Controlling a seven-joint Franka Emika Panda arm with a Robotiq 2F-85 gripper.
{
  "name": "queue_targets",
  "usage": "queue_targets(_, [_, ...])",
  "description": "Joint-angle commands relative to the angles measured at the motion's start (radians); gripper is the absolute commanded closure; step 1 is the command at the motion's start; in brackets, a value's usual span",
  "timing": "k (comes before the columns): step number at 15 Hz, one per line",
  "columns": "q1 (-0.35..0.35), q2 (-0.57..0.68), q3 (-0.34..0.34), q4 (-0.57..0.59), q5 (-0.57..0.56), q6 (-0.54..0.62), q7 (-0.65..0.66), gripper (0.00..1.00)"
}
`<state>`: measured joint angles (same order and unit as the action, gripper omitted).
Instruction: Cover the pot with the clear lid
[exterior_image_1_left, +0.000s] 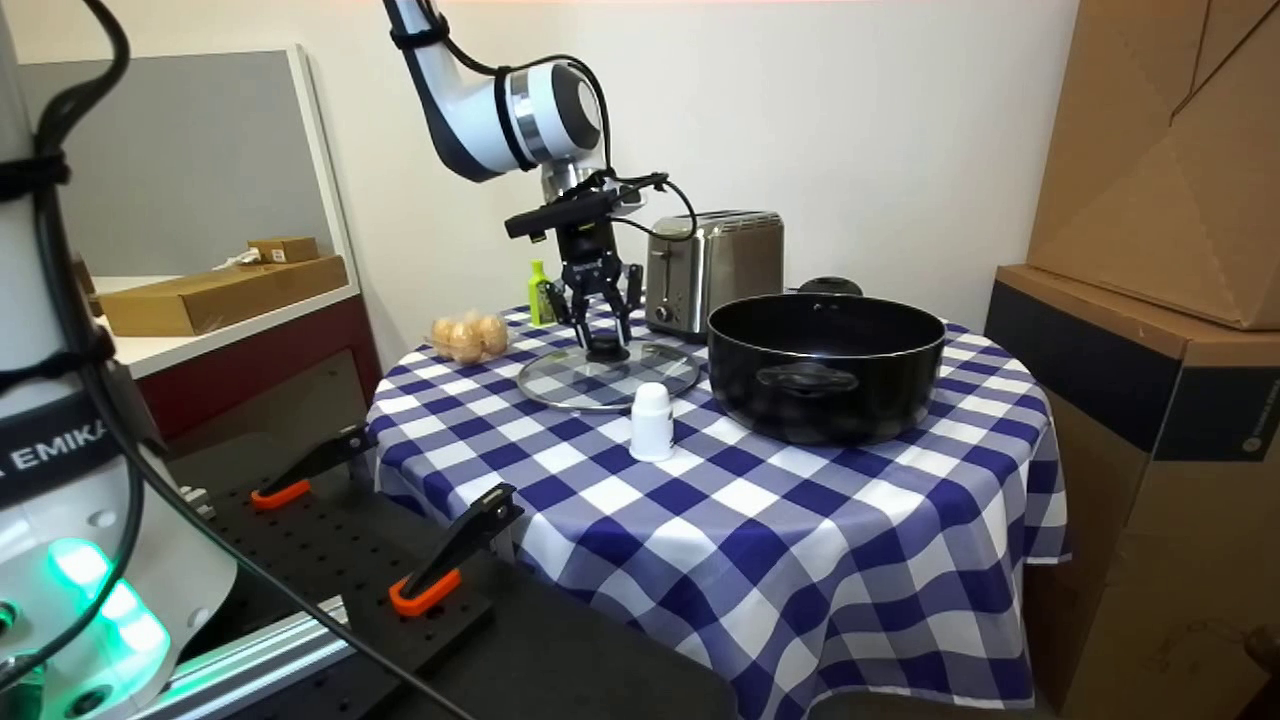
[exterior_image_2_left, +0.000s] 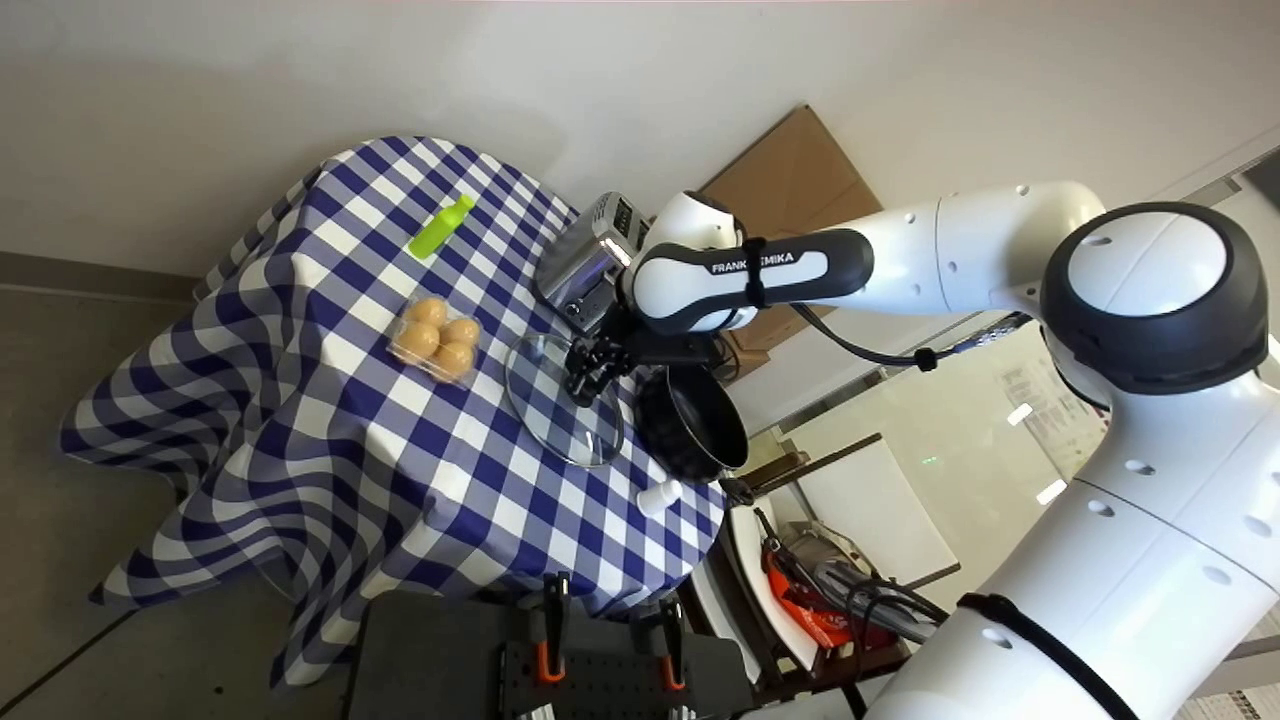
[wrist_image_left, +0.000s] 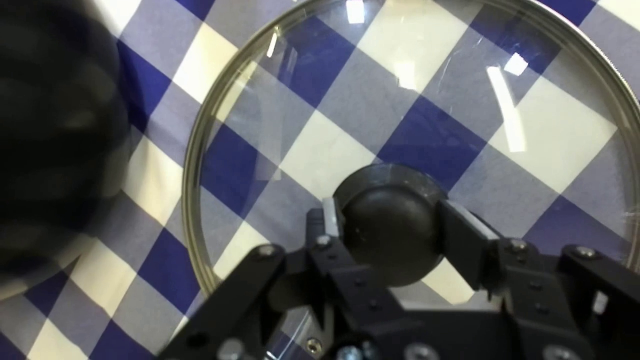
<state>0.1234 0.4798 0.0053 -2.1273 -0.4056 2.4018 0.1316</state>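
We've got the hand (wrist_image_left: 389, 220) directly over the clear lid (exterior_image_1_left: 600, 388), partly closed: its fingers (wrist_image_left: 465, 240) sit one either side of the dark knob (wrist_image_left: 392, 235), both apparently touching it. Gap is knob-wide, so we log the hand as holding the lid by that knob. Lid is level; whether it touches the checked worktop (exterior_image_1_left: 560, 460) all round, we can't tell. In an exterior view it's in from the left edge, checks showing through the glass.

Pot (exterior_image_1_left: 835, 408): black, upright, towards the right edge in that same view, dark inside showing, side handle (exterior_image_1_left: 807, 378) facing the near edge. It's just beside the lid but apart; our wrist view has a strip of worktop between them.

Rest, same view: white shaker (exterior_image_1_left: 652, 425) upright, nearer the near edge than the lid. Steel toaster (exterior_image_1_left: 735, 265) by the far edge, behind lid and pot. Green bottle (exterior_image_1_left: 539, 292) upright, also by the far edge, left of the toaster. Packed eggs (exterior_image_1_left: 468, 340), close to the left edge. We see all of these in both exterior views. Just off the near-left edge, two black clamps (exterior_image_1_left: 457, 545) with orange ends sit on a holed black board (exterior_image_1_left: 335, 530); cardboard boxes (exterior_image_1_left: 1140, 520) stand past the right edge.
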Motion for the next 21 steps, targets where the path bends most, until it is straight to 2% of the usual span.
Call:
queue_targets(1, [0.012, 0.025, -0.019, 0.023, -0.009, 0.02, -0.024, 0.75])
queue_targets(5, [-0.008, -0.007, -0.006, 0.01, 0.024, 0.019, -0.056, 0.75])
queue_targets(8, [-0.037, -0.1, 0.009, -0.035, 0.079, 0.012, -0.102, 0.75])
queue_targets(13, [-0.036, -0.218, -0.002, -0.047, 0.065, -0.101, -0.142, 0.75])
queue_targets(21, [-0.043, -0.446, 0.033, -0.098, 0.067, -0.248, -0.231, 0.75])
